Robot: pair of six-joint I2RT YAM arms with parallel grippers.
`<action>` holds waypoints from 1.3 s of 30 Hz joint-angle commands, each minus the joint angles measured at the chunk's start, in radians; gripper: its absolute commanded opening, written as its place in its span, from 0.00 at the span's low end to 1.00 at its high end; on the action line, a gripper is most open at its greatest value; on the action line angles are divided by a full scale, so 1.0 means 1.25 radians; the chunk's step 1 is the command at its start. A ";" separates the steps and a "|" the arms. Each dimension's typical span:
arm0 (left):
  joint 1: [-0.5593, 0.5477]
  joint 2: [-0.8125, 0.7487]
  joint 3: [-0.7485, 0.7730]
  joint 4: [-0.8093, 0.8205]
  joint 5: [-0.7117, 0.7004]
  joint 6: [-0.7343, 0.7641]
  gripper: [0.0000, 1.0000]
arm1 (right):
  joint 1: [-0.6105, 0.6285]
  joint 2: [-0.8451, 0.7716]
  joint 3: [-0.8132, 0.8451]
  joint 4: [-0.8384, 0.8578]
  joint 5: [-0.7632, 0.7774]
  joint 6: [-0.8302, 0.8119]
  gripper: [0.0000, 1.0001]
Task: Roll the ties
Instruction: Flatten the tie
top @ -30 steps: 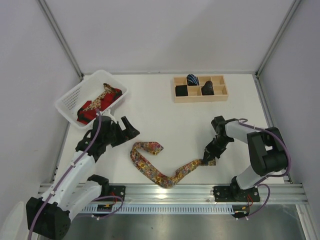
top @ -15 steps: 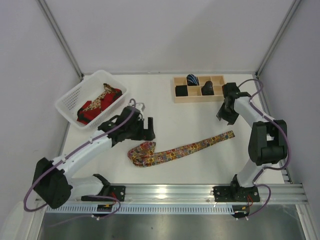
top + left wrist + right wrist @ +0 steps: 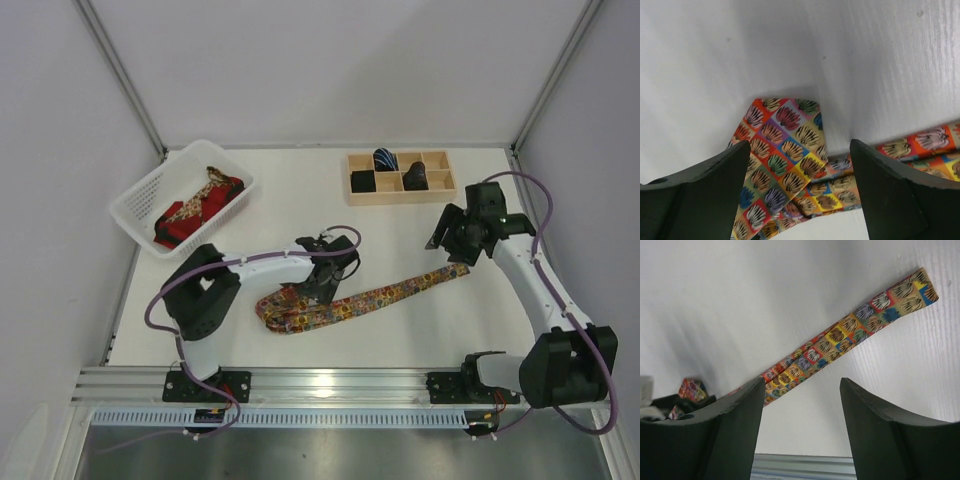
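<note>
Your left gripper [image 3: 322,280] hangs over the folded wide end of the floral tie [image 3: 385,293], fingers spread wide and holding nothing. Your right gripper [image 3: 452,240], also wide and empty, sits just at 12 o'clock of the narrow tip. The tie lies flat on the table [image 3: 300,210], stretched toward 2 o'clock. Your left wrist view shows the pointed end lying over the strip, a detail too small from above. At 10 o'clock the white basket [image 3: 135,195] holds red and gold ties [image 3: 195,205]. At 1 o'clock the wooden tray [image 3: 400,198] holds rolled ties [image 3: 385,160], dark and blue-striped.
</note>
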 commanded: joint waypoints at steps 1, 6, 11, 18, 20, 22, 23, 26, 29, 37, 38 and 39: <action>-0.022 0.056 0.058 -0.025 -0.069 -0.029 0.86 | 0.002 -0.063 -0.021 -0.013 -0.057 0.011 0.67; -0.022 0.089 0.057 0.006 -0.072 -0.022 0.62 | 0.004 -0.090 -0.042 -0.029 -0.083 0.006 0.67; -0.021 0.109 0.050 0.017 -0.074 -0.017 0.28 | 0.018 -0.105 -0.050 -0.034 -0.091 0.006 0.66; -0.021 -0.027 0.035 -0.027 -0.104 -0.030 0.01 | 0.083 -0.070 -0.083 0.018 -0.122 0.030 0.66; -0.015 -0.124 0.036 -0.065 -0.111 -0.044 0.01 | 0.100 -0.061 -0.099 0.040 -0.123 0.053 0.65; 0.010 -0.196 0.028 -0.085 -0.107 -0.067 0.01 | 0.112 -0.041 -0.123 0.070 -0.140 0.067 0.65; 0.021 -0.265 0.019 -0.107 -0.106 -0.088 0.01 | 0.115 -0.033 -0.126 0.078 -0.150 0.073 0.65; 0.094 -0.366 -0.040 -0.137 -0.093 -0.124 0.01 | 0.126 0.005 -0.125 0.095 -0.160 0.076 0.64; 0.180 -0.520 -0.123 -0.207 -0.111 -0.224 0.01 | 0.132 0.033 -0.123 0.111 -0.170 0.081 0.64; 0.220 -0.917 -0.265 -0.284 -0.034 -0.449 0.80 | 0.130 0.081 -0.093 0.116 -0.172 0.067 0.64; 0.220 -0.924 -0.266 -0.288 -0.030 -0.455 0.81 | 0.123 0.086 -0.092 0.115 -0.172 0.063 0.64; 0.220 -0.927 -0.265 -0.278 -0.024 -0.440 0.80 | 0.120 0.089 -0.089 0.114 -0.171 0.061 0.64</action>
